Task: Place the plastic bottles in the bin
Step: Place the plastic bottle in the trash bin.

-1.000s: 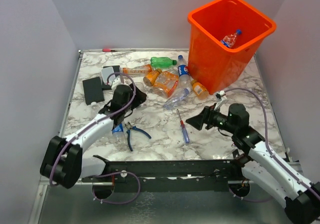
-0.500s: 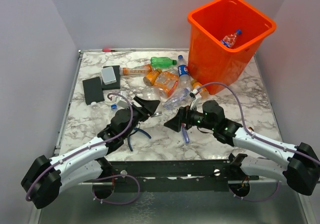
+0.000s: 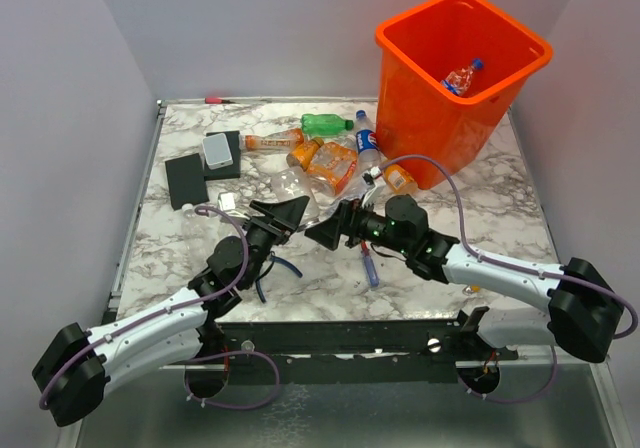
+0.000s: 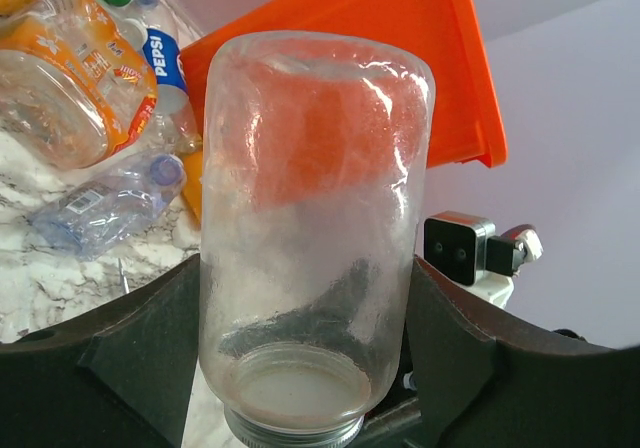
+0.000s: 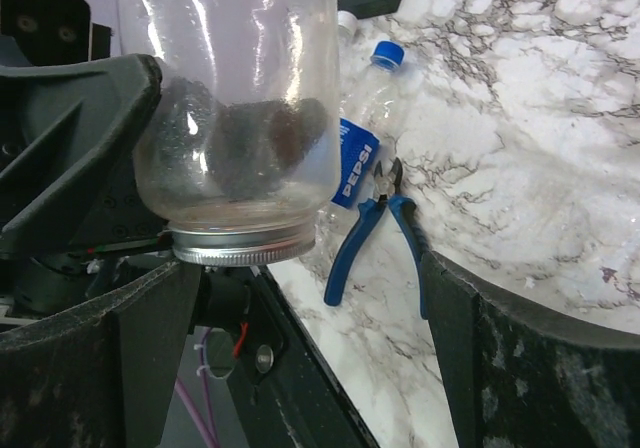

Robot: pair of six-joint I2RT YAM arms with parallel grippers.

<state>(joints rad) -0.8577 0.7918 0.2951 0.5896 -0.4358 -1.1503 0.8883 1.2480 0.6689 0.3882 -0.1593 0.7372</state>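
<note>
Your left gripper (image 3: 283,211), near table centre, clamps a clear jar (image 4: 310,218), silver lid end nearest the wrist. Your right gripper (image 3: 330,226) faces it from 3 o'clock, jaws spread wide but not yet around the same jar. Loose plastic bottles (image 3: 330,163) are heaped at 12 o'clock of both grippers. The bin (image 3: 430,118) stands upright at 1 o'clock, with 1 bottle (image 3: 462,75) inside.

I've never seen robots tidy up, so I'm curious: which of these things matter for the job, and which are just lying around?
Part of the job: orange bin; bottle inside it; green bottle; Pepsi bottle; orange bottles; probably the clear jar being held.
Just lying about: blue-handled pliers; screwdriver; black pads.
</note>
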